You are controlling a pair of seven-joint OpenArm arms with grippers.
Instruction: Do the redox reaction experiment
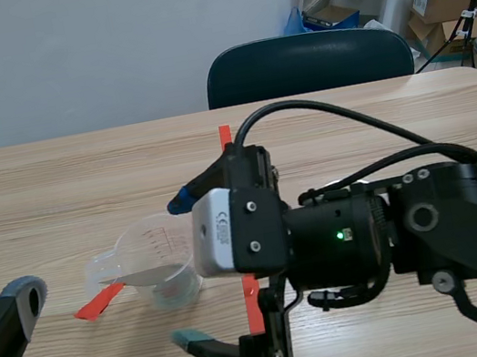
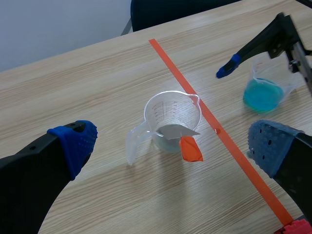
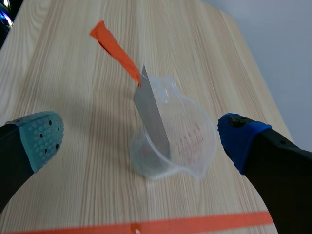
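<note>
The left gripper (image 2: 174,144) sits with its fingers apart and empty, short of the clear cup (image 1: 153,242). One metal strip (image 1: 145,274) with an orange end already leans in that cup, in what looks like a little pale liquid, and the right gripper (image 1: 188,269) is open and still short of the cup. Farther right a second cup (image 2: 265,91) holds blue liquid, so with two cups and one strip, the strip seems placed and the pouring mostly left.

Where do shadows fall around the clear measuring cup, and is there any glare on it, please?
Scene view: soft, even light, no strong glare on the measuring cup. Left wrist view: a faint shadow beside its handle. Right wrist view: a broader soft shadow spreads from the cup toward the right gripper's teal pad.
</note>
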